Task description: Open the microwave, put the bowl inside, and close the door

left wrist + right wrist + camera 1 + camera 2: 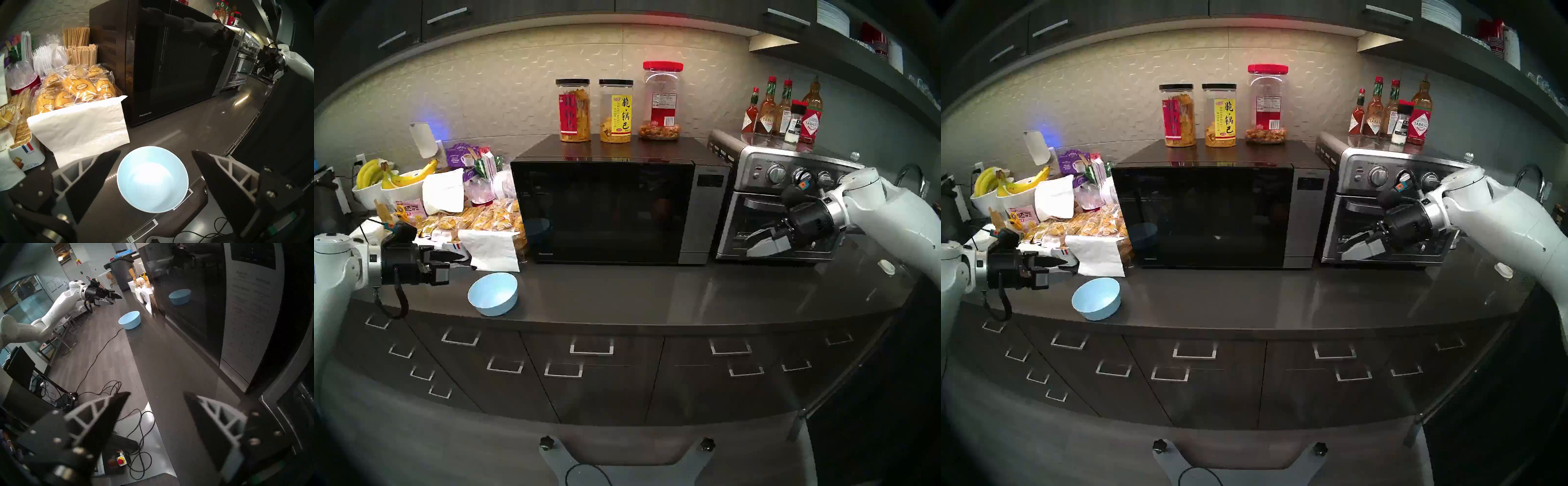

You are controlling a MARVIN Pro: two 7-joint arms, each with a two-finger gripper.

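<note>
The black microwave (pixel 704 217) stands at the back middle of the counter, and its glossy door (pixel 602 210) is shut. A light-blue bowl (pixel 493 294) sits upright and empty near the counter's front edge, left of the microwave. My left gripper (pixel 460 259) hovers open just left of the bowl and above it. In the left wrist view the bowl (pixel 152 179) lies below and between the spread fingers (pixel 102 169). My right gripper (pixel 750 244) hangs open and empty in front of the toaster oven, right of the microwave, with the bowl (pixel 129 319) far off in its wrist view.
A steel toaster oven (pixel 789 210) with sauce bottles (pixel 782 112) on top stands right of the microwave. Three jars (pixel 616 110) sit on the microwave. Snack packs (pixel 490 217), a white napkin (pixel 492 249) and banana bowls (pixel 392 190) crowd the counter's left.
</note>
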